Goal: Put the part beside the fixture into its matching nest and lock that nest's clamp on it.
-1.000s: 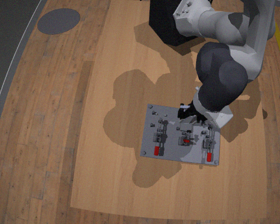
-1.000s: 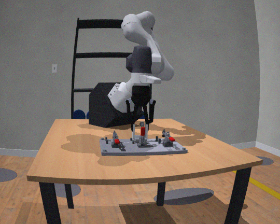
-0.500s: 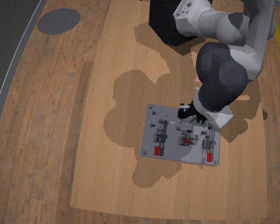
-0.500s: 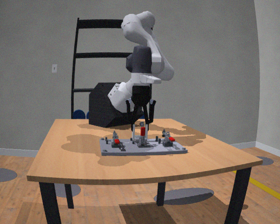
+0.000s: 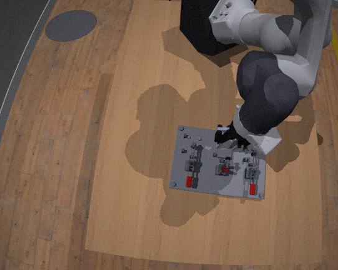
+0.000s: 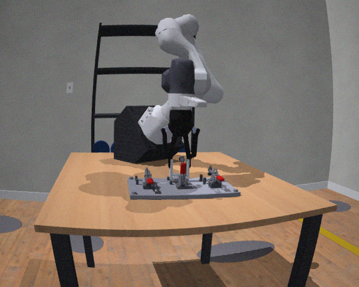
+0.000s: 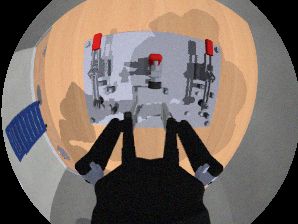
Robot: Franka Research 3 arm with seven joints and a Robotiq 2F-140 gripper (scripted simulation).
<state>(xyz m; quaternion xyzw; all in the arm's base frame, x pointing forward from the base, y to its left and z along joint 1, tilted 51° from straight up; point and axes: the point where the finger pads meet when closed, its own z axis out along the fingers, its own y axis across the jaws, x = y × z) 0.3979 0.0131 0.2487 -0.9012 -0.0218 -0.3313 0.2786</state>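
Observation:
The grey fixture plate (image 5: 217, 162) lies on the table and carries three nests, each with a red-handled clamp. The middle clamp's handle (image 6: 183, 168) stands upright, so that clamp is open; it also shows in the wrist view (image 7: 156, 60). The left clamp handle (image 5: 189, 181) and the right clamp handle (image 5: 252, 189) lie down flat. My gripper (image 7: 149, 108) points straight down over the middle nest, at the end far from its clamp. It is shut on a pale grey part (image 7: 149, 110), held low at the plate. I cannot tell whether the part touches the rest pads.
The arm's black base block (image 6: 134, 136) stands at the back of the table behind the fixture plate (image 6: 182, 189). A black ladder-like rack (image 6: 121, 66) stands behind it. The arm (image 5: 270, 87) hides the plate's far right corner in the overhead view.

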